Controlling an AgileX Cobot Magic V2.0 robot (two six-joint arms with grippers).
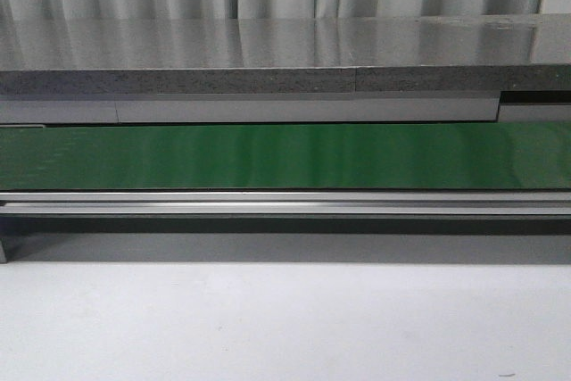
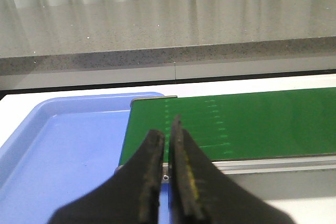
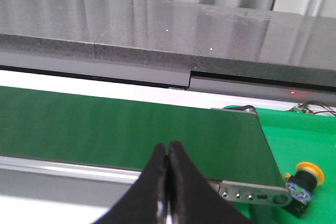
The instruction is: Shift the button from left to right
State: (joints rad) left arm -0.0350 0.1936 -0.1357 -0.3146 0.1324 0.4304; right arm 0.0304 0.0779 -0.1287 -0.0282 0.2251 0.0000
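Right gripper (image 3: 167,153) — fingers pressed together, empty — points nearly level toward the green belt (image 3: 131,129); the button (image 3: 302,182) lies tipped beyond the belt's end, seemingly nearer this arm.

I see a dark green conveyor belt (image 1: 285,156) with a silver rail, a speckled grey counter (image 1: 268,51), a plain white tabletop (image 1: 285,327), a light blue tray (image 2: 58,145), and the button (image 3: 303,181) with yellow cap, black body, bluish marks, on bright green
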